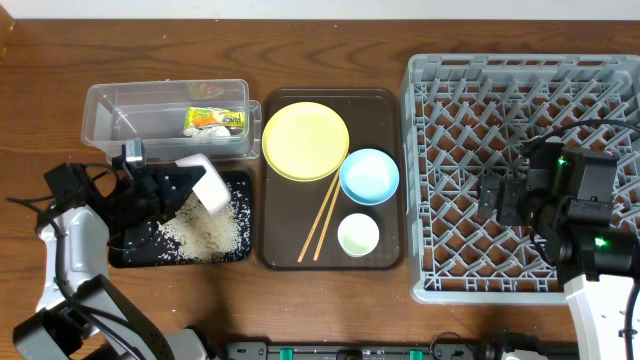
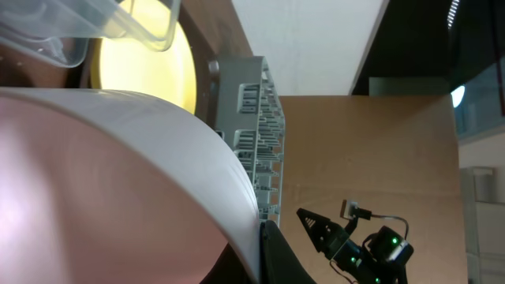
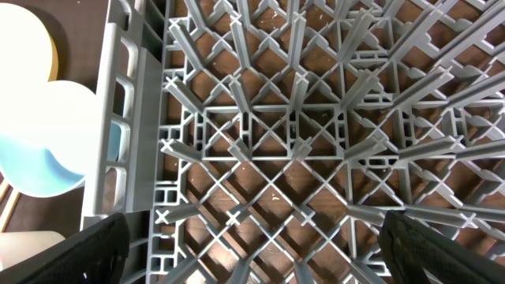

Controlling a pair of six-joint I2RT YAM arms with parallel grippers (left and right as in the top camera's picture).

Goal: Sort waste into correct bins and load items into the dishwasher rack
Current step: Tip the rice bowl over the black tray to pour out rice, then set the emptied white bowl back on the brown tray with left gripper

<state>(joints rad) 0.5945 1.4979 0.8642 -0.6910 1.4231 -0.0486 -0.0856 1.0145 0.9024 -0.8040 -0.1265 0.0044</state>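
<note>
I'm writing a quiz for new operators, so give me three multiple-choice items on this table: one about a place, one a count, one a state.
1. Where is the snack wrapper? A in the clear tub; B on the black tray; C on the serving tray.
2. Chopsticks aside, how many dishes sit on the serving tray? A two; B three; C four.
3. The white bowl is: A upright on the serving tray; B held tilted over the black tray by the left gripper; C lying in the clear tub.
Answers: 1 A, it lies within the tub's walls. 2 B, yellow plate, blue bowl, green cup. 3 B, the gripper clamps its rim above the rice.
</note>
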